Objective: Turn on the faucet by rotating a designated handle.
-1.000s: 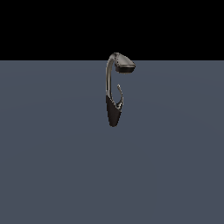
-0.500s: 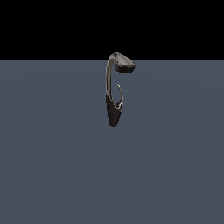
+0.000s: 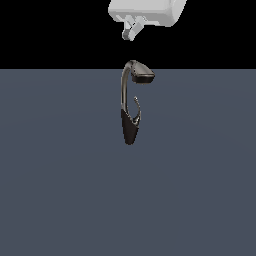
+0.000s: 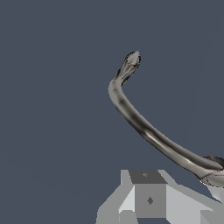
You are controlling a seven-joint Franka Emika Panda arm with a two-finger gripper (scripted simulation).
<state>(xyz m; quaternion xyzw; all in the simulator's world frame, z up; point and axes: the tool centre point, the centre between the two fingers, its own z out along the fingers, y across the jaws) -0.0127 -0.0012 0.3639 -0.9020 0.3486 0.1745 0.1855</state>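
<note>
So the faucet stands alone on the grey floor, roughly mid-width and toward the far edge in the exterior view, dark cone base down, neck arching up to the spray head that points to that view's right. The handle is the skinny curved lever rising from the base just beside the neck, on the exterior view's right, long axis more or less upright. The gripper hangs well above the spray head, apart from everything, so the handle lies below it and past the head, meaning it'll probably need to come down around the head's side to reach the lever. Honestly can't tell if the fingers are spread or closed; only a stub shows. The wrist view shows the neck sweeping off to a tip, plus grey gripper body, but I can't pick out the handle there; only the exterior view shows it.
</note>
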